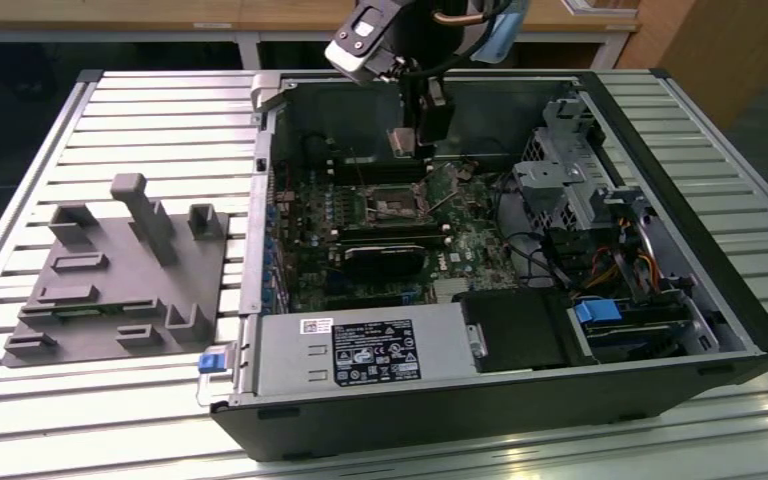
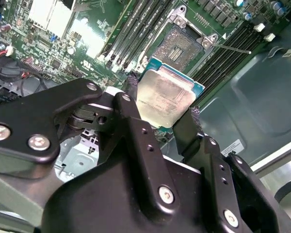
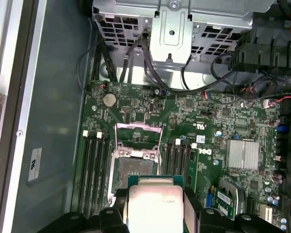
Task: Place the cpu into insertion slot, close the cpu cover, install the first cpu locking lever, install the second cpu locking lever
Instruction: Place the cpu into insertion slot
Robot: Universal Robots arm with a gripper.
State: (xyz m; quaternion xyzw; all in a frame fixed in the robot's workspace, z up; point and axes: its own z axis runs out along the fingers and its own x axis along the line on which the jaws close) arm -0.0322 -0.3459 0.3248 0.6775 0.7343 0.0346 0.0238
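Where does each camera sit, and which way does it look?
Exterior view: off the arm, looking down into the black computer case; the black end effector shows.
First wrist view: on the arm, facing flat onto the green motherboard; fingertips show.
Second wrist view: on the arm, slanting across it; black fingers show.
Both wrist views share the gripped silver-topped square cpu.

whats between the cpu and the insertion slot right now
Nothing: in the second wrist view the cpu, gripped by the fingers, hangs near the open insertion slot with the stretch between bare.
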